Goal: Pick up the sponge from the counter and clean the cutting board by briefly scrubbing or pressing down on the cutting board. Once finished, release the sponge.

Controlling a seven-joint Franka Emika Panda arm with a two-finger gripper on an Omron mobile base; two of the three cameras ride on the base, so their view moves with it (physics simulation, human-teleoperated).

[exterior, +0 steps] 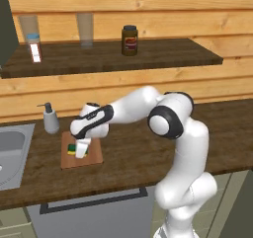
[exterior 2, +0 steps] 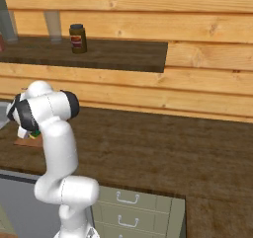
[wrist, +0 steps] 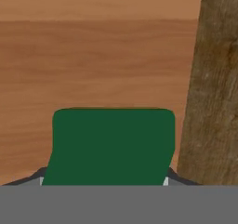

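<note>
Scrubbing step in hand. The fingers (exterior: 80, 150) pinch the sponge (exterior: 78, 150), green layer facing the hand camera, and hold it down over the cutting board (exterior: 94, 155) on the tabletop (exterior: 138, 158), beside the soap dispenser (exterior: 50, 118). Contact appears made. Judged next: brief press or scrub, then spread the fingers to release.

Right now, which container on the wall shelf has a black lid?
The brown jar with the red label; the two glasses beside it are clear and lidless.

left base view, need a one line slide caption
Gripper presses the sponge onto the cutting board on the counter.
</note>
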